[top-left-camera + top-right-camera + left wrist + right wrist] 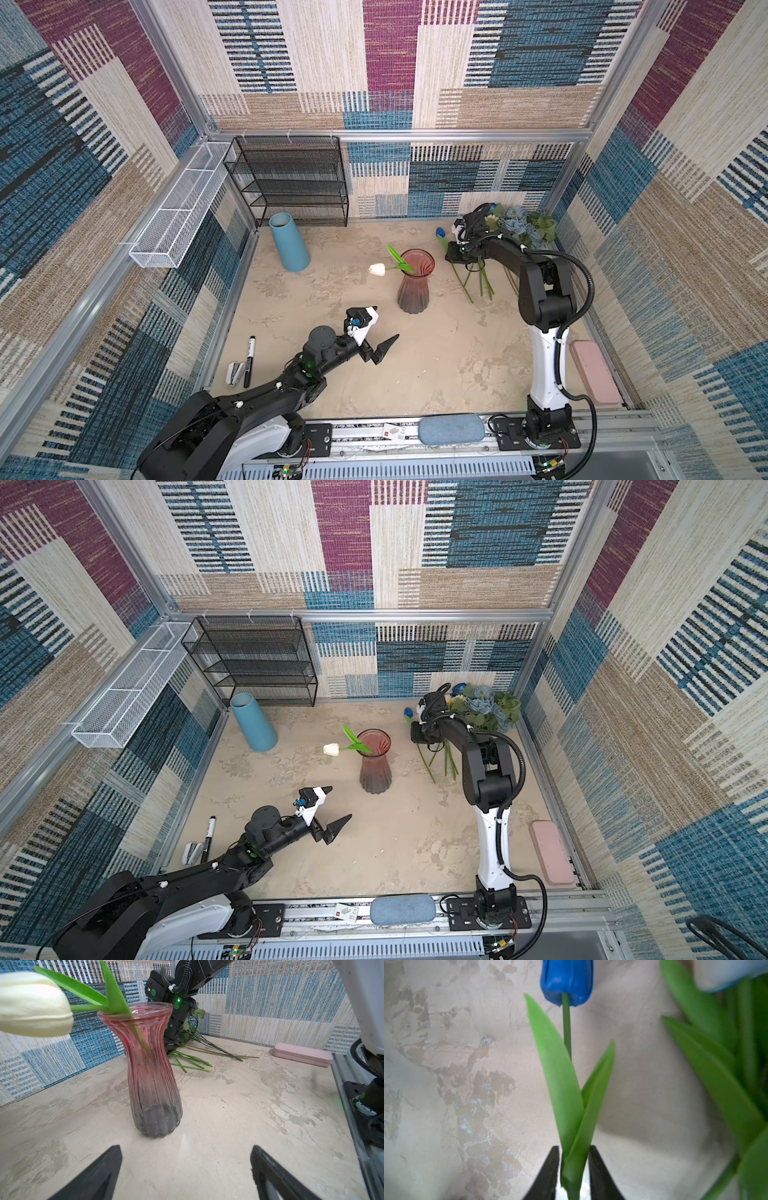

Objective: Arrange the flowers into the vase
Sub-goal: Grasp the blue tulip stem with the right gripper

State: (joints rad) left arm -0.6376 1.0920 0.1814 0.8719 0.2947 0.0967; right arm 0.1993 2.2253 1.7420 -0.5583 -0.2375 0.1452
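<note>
blue tulip (566,982): between vase (415,278) and loose flowers (519,228), stem running straight out from right gripper (573,1148) | fingers (548,1172) flank its leaf base; clamped or slack, cannot tell | left gripper (186,1147): spread wide, empty, farther off

A white tulip (377,269) leans from the upright pink vase (413,286). A blue tulip (566,980) lies, seemingly flat, beside the heaped flowers (515,226).

A black mesh shelf (286,183) stands against the back wall, a blue tube (289,243) in front of it. A black marker (249,361) lies beside what may be a white stapler (235,372); a pink case (594,372) lies far right.
</note>
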